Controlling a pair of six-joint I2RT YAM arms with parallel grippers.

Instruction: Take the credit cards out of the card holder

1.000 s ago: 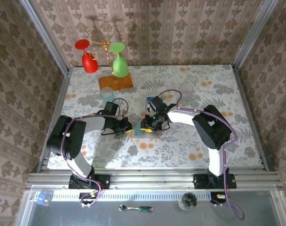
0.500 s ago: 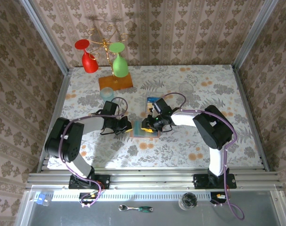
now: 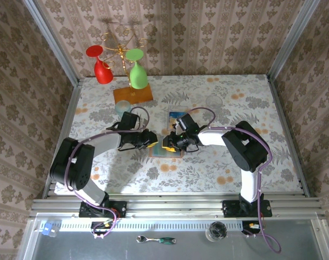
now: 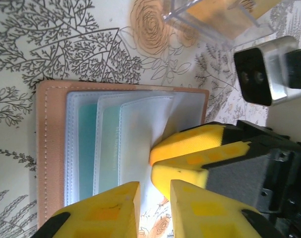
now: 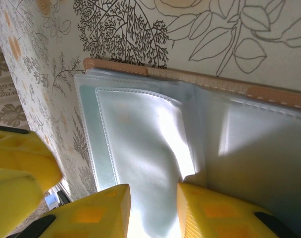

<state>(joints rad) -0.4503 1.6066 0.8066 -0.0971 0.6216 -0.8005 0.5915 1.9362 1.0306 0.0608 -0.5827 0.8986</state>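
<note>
My right claw rests part open on the card holder's clear sleeves. My left claw, a little open and empty, should nip the teal card at ten o'clock.

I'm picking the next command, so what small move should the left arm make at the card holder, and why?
Probably ease the left gripper forward onto the edge of the teal card, then close. Its jaws stand apart and empty at the rim of the card holder, the card sits in its sleeve, and the right gripper rests on the sleeves.
</note>
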